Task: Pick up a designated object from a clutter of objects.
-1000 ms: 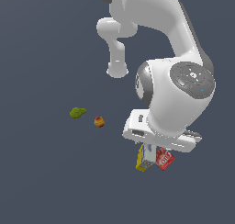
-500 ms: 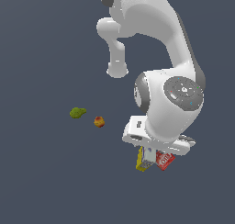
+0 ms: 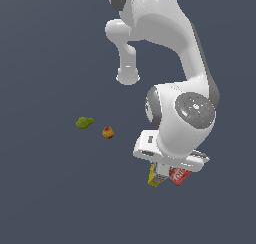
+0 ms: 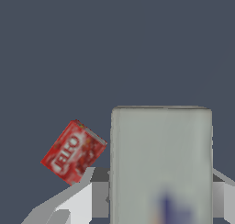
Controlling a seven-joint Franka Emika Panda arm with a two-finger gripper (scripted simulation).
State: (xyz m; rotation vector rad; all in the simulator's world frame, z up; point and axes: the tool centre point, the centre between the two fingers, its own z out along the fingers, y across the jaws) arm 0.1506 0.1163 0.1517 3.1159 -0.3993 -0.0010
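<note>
In the exterior view the white Franka arm (image 3: 172, 63) reaches down from the top edge, bends at a bulky rounded wrist joint and points its hand straight down at the dark grey tabletop (image 3: 50, 198). Its jaws (image 3: 162, 172) are low, mostly hidden under the flat white hand body. Beneath them, towards the bottom edge and right of centre, shows the end of the elongated rectangular box with yellow sides and a white-grey face (image 3: 155, 176), and just beside it, on the exterior view's right, the flat red square packet with white lettering (image 3: 179, 175). Well apart, towards the left edge, lie a green lumpy fruit (image 3: 84, 122) and, near it, a small orange-red ball (image 3: 108, 133).

In the wrist view the box's pale face (image 4: 160, 163), with a blurred blue mark low on it, fills the space between two white-grey fingers (image 4: 73, 202), which stand on either side of it. They seem close against its sides, but whether they press on it I cannot tell. The red packet (image 4: 73, 152) lies tilted beside the box, not touching it.
</note>
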